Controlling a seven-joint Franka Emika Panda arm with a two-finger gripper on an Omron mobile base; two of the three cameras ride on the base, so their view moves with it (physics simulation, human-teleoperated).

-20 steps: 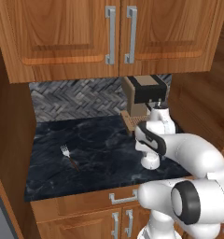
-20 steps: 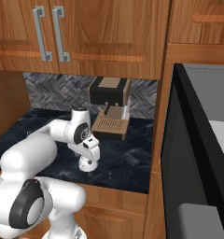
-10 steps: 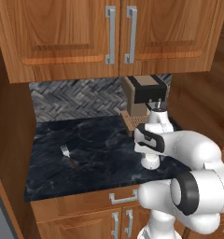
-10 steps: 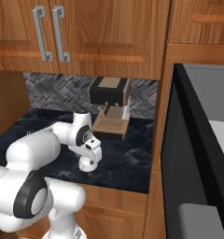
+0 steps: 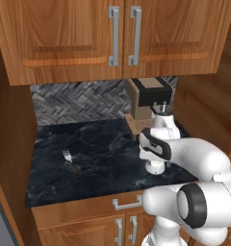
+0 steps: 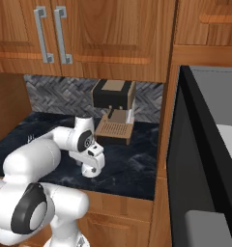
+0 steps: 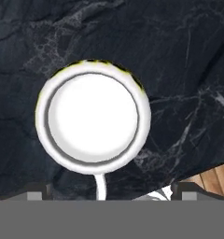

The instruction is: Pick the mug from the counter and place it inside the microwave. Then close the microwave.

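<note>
The mug is white and round, seen straight from above on the black marble counter, its thin handle pointing at the hand. My gripper hovers right over it, open, with the fingertips standing wide on either side of the handle. In the base views the hand points down at the counter in front of the coffee machine and covers most of the mug. The microwave stands open on the right, its black door swung toward me.
A brown-and-black coffee machine stands at the back just behind the hand. A small fork lies on the left part of the counter. Wooden wall cabinets hang overhead, and a wooden side wall separates the counter from the microwave.
The arm's upper links have shifted a little. The hand stays over the mug with its jaws still open.
</note>
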